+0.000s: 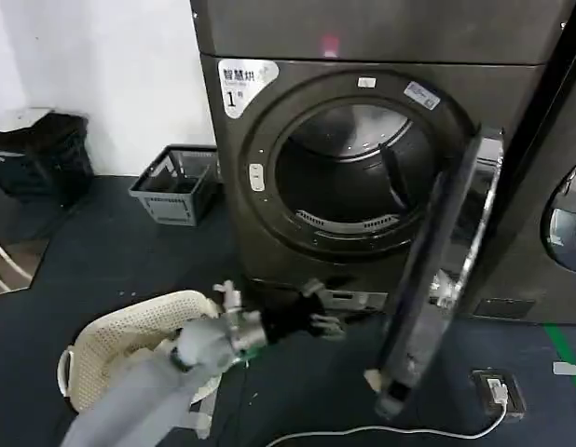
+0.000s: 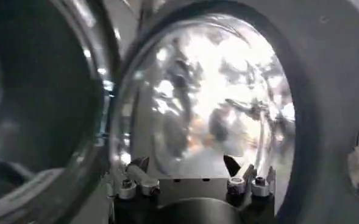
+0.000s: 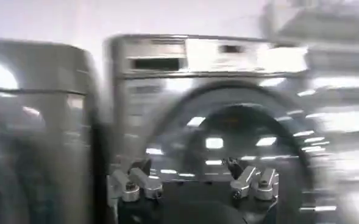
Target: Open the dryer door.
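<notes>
The dryer (image 1: pixel 363 37) is a dark grey front-loader with a white "1" label (image 1: pixel 240 86). Its round drum opening (image 1: pixel 353 172) is uncovered. The dryer door (image 1: pixel 437 279) stands swung out on the right side, edge-on to me, its chrome ring catching light. My left gripper (image 1: pixel 327 323) hovers low in front of the machine, left of the door, apart from it. In the left wrist view the left gripper (image 2: pixel 185 169) is open and empty, facing the door's shiny glass (image 2: pixel 209 91), with the dark drum opening beside it. My right gripper (image 3: pixel 188 173) is open and empty, facing a blurred grey machine front.
A white laundry basket (image 1: pixel 130 340) sits on the floor under my left arm. A grey crate (image 1: pixel 176 183) stands by the wall at left. A neighbouring machine (image 1: pixel 558 223) is just right of the open door. A white cable (image 1: pixel 390 433) and a small box (image 1: pixel 498 391) lie on the floor.
</notes>
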Robot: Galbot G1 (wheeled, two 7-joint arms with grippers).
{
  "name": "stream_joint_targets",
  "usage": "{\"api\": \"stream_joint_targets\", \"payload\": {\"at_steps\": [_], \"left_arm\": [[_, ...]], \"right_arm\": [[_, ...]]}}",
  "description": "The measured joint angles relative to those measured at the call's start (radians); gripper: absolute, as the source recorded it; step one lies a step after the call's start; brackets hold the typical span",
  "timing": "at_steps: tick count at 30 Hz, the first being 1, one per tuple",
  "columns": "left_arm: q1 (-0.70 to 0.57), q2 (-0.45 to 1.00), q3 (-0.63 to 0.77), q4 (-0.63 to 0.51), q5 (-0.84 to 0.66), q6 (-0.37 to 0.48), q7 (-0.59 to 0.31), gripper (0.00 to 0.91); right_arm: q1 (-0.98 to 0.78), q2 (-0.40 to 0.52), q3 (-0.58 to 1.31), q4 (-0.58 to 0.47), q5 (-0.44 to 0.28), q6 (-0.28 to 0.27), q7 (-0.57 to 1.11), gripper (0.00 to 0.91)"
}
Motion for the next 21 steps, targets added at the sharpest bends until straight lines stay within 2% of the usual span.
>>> {"api": "stream_joint_targets", "payload": {"at_steps": [6,13,19,21], "left_arm": [[-0.077,-0.066,0.097,0.047,-0.032,-0.005,-0.040,0.907],[-0.163,-0.166,0.200,0.132,-0.027,-0.021,-0.060,0.907],[-0.196,-0.245,0.246,0.176,-0.015,-0.036,-0.153,0.907],[-0.211,-0.273,0.261,0.199,-0.012,-0.052,-0.157,0.907]], "right_arm": [[-0.014,-0.052,0.107,-0.054,-0.056,-0.016,0.027,0.907],[-0.046,-0.059,0.196,-0.052,-0.096,-0.020,0.045,0.907],[-0.060,-0.087,0.262,-0.111,-0.123,0.000,0.042,0.907],[-0.064,-0.093,0.281,-0.121,-0.123,-0.003,0.042,0.907]]}}
